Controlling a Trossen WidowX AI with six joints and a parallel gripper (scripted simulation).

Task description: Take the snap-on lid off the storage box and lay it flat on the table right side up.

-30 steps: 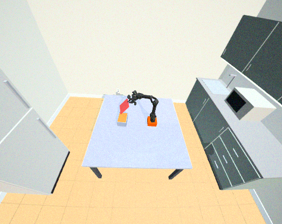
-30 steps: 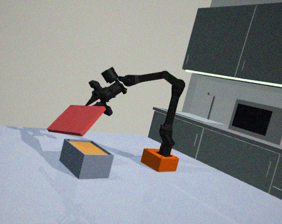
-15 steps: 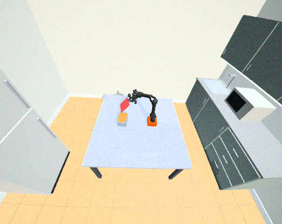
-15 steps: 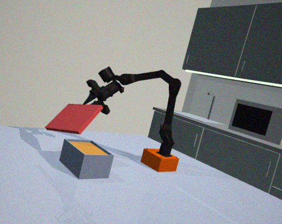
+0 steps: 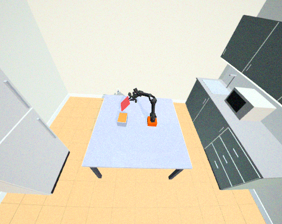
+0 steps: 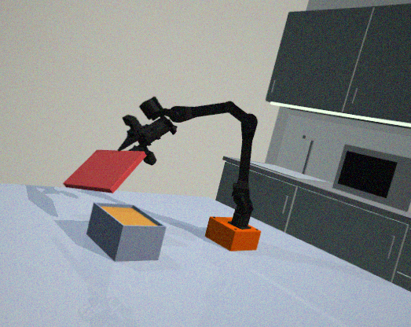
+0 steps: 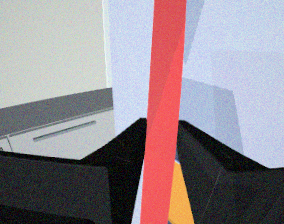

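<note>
Flat red rectangular lid (image 6: 104, 170) hangs in the air, tilted, its low edge to the left, clear of the box beneath. Grey open-topped storage box (image 6: 122, 233) with orange inside sits on the pale blue table (image 6: 262, 291), just left of the arm's orange base block (image 6: 223, 240). Black gripper (image 6: 138, 151) pinches the lid's right edge, jaws narrow and clamped on it. In the wrist view the lid (image 7: 162, 96) runs edge-on between the fingers. Dark kitchen cabinets (image 6: 341, 59) stand at right.

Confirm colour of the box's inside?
Orange inside, grey walls: storage box, lid off and shut in the gripper. Exterior view shows it best.
</note>
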